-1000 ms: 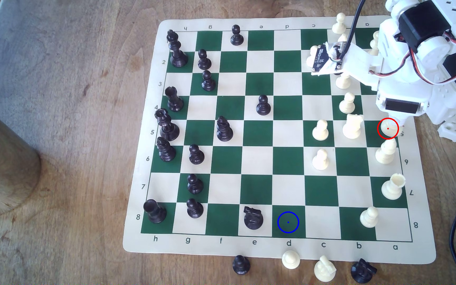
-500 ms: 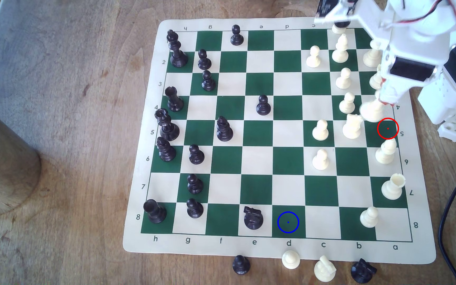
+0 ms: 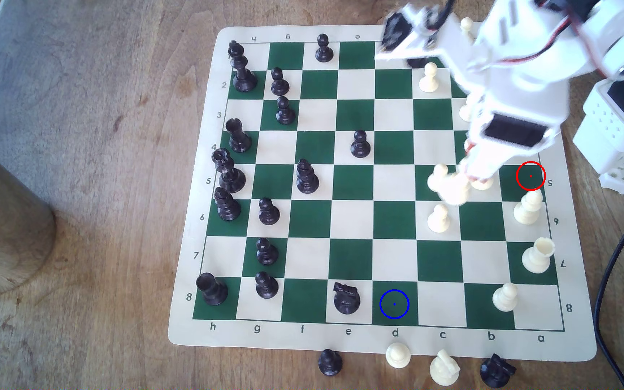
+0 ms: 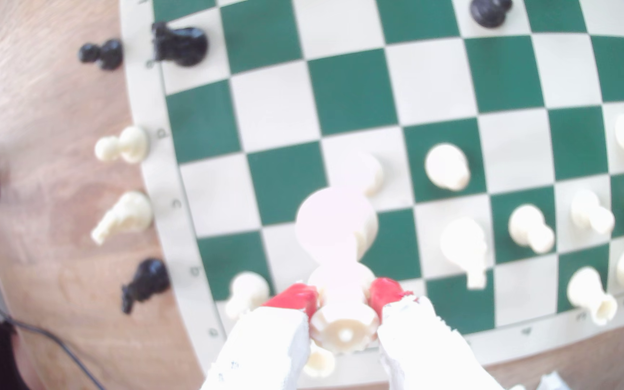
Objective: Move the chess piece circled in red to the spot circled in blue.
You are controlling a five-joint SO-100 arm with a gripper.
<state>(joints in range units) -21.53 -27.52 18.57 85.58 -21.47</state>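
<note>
My gripper (image 3: 470,180) is shut on the chess piece from the square circled in red, a cream-white queen (image 3: 453,193), which hangs blurred above the board over the c5/b5 squares. Seen from the wrist, the red-tipped fingers (image 4: 295,296) clamp the queen (image 4: 335,225) just below its notched crown, with its round base pointing at the board. The red ring (image 3: 530,176) marks a bare green square at the exterior view's right. The spot circled in blue (image 3: 394,304) is a bare dark green square in the front row, well to the lower left of the gripper in the exterior view.
A black knight (image 3: 347,298) stands on the square left of the blue ring in the exterior view. Cream pawns (image 3: 438,218) stand under and near the gripper. A cream rook (image 3: 537,255) and pawn (image 3: 505,297) are at the right. Loose pieces (image 3: 398,355) lie off the mat's front edge.
The queen has left the red-ringed square. The gripper lifted it and carried it toward the exterior view's left, from the a-file to above c5/b5.
</note>
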